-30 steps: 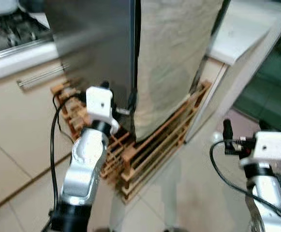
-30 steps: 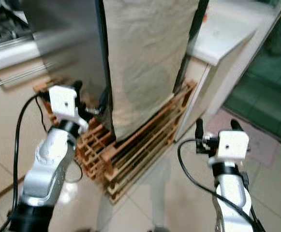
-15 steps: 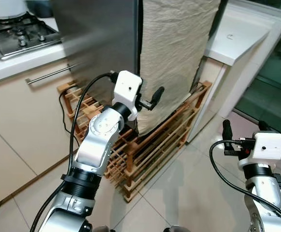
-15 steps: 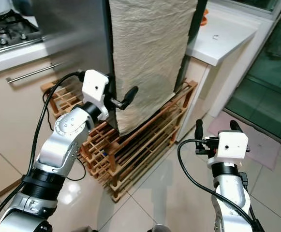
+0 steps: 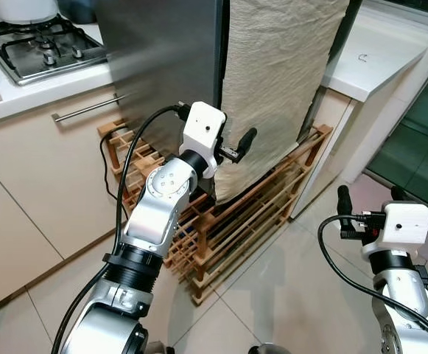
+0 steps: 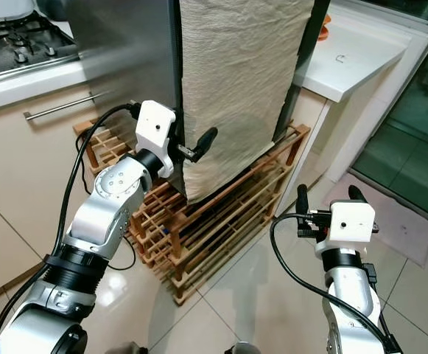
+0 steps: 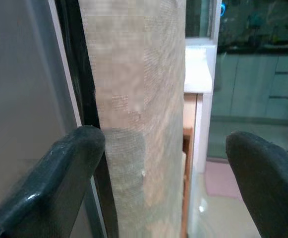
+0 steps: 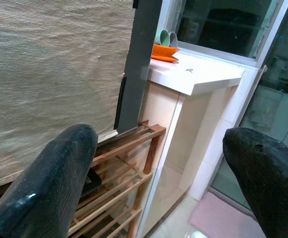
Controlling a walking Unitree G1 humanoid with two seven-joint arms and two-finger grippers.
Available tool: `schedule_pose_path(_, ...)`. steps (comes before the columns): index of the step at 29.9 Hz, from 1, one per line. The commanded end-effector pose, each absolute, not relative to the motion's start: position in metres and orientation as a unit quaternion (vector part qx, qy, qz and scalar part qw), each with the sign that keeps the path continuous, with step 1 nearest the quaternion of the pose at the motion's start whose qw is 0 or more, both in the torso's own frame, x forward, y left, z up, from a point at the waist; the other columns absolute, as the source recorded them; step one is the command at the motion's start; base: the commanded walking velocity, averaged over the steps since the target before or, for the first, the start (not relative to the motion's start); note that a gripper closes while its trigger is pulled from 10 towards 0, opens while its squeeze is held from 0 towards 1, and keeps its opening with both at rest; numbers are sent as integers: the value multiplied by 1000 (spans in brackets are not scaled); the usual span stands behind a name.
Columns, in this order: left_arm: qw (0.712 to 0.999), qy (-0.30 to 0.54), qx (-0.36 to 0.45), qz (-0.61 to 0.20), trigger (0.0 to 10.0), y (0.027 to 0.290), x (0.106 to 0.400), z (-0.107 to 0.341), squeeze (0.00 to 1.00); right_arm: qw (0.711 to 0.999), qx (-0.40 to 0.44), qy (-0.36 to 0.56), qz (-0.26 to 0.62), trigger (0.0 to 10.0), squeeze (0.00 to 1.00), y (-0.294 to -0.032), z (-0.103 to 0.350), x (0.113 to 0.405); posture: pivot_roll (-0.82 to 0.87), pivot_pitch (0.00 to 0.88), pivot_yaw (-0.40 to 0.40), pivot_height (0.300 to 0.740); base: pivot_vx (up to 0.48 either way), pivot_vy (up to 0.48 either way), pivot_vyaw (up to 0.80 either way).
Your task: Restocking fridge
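The fridge (image 5: 162, 59) is a tall steel-grey box standing ahead of me. A beige woven cloth (image 5: 280, 74) hangs down the face beside its dark edge seam (image 7: 84, 99). My left gripper (image 5: 244, 140) is raised to that edge, open, with its fingers pointing at the cloth. In the left wrist view one finger (image 7: 59, 168) lies in front of the seam and the other (image 7: 267, 173) is out past the cloth. My right gripper (image 5: 369, 193) stands open and empty low on the right, over the floor.
A wooden slatted rack (image 5: 250, 214) sits on the floor under the fridge. A gas hob (image 5: 44, 44) and a cabinet with a bar handle (image 5: 88, 108) are on the left. A white counter (image 5: 379, 59) with an orange dish (image 8: 164, 51) stands on the right.
My left arm has shifted a little and turned at the fridge's edge, fingers now at the cloth. The camera has shifted a little. My right arm has stayed put.
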State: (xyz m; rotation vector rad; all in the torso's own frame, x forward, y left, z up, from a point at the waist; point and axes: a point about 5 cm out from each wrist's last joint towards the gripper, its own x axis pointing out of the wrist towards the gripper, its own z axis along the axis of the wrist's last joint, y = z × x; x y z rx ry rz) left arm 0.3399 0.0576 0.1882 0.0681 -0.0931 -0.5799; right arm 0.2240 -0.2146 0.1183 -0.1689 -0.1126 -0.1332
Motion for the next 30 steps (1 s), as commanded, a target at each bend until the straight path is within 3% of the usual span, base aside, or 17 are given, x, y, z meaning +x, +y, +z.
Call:
schedule_pose_path(1,956,22,8,-292,10000,48,339,172,0,992,-90,-56,-66,10000,0,-217,119,226,-35,54,-34,728,0,0,0)
schedule_pose_path(9,936,69,21,-345,10000,19,323,156,0,993,-86,-53,-68,10000,0,-219,118,226,-31,68,-39,728,0,0,0)
schedule_pose_path(18,922,8,32,-387,10000,-11,315,174,0,993,-89,-54,-63,10000,0,-218,118,227,-37,76,-42,728,0,0,0)
schedule_pose_path(23,917,-15,35,-398,10000,-9,311,181,0,992,-90,-54,-63,10000,0,-217,119,227,-43,79,-40,728,0,0,0)
schedule_pose_path(30,914,-22,43,-403,10000,22,302,179,0,993,-90,-46,-66,10000,0,-218,113,224,-32,87,-35,728,0,0,0)
